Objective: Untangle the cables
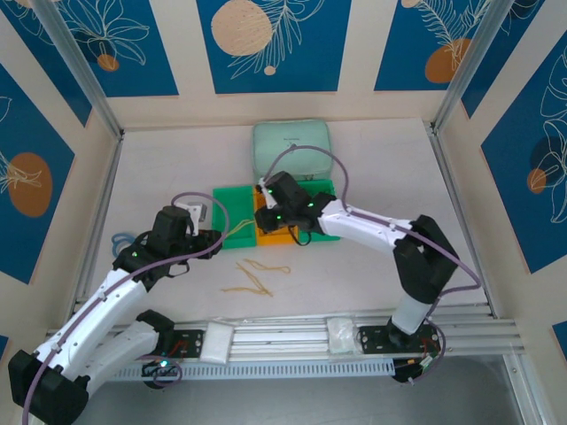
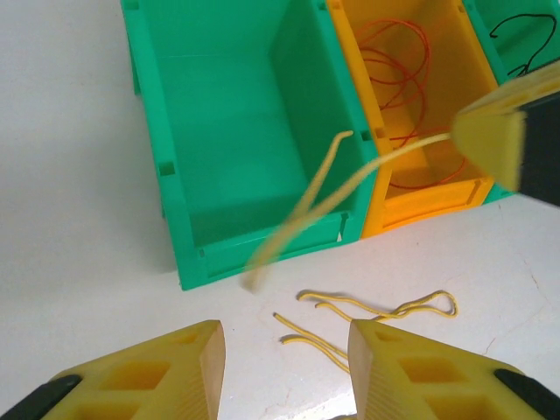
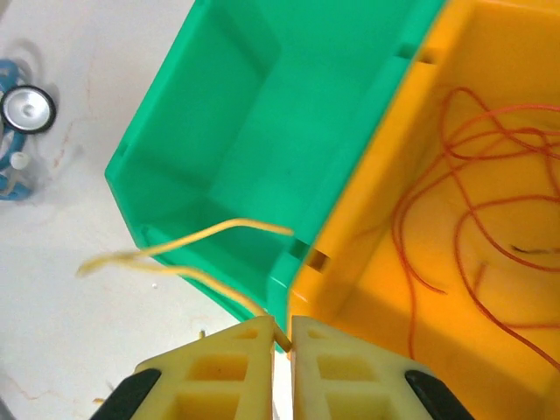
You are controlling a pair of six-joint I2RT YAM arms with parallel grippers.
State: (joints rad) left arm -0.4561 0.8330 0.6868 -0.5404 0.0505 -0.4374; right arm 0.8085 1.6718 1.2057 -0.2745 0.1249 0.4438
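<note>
My right gripper (image 3: 282, 337) is shut on a pale yellow cable (image 3: 201, 236), which dangles over the front rim of the empty green bin (image 3: 219, 149). In the left wrist view that held cable (image 2: 324, 197) hangs from the right gripper's finger (image 2: 494, 140). Two more yellow cables (image 2: 376, 311) lie loose on the table, just beyond my open left gripper (image 2: 284, 367). From above, the left gripper (image 1: 213, 241) hovers left of the loose yellow cables (image 1: 257, 266), and the right gripper (image 1: 263, 217) is over the bins. Orange-red cables (image 3: 472, 219) lie coiled in the orange bin (image 2: 367, 114). A black cable (image 2: 525, 39) sits in a further green bin.
A mint-green pouch (image 1: 291, 146) lies behind the bins. A blue item with a round metal part (image 3: 22, 114) rests on the table left of the green bin (image 1: 232, 199). Aluminium rails run along the table's near edge (image 1: 292, 336).
</note>
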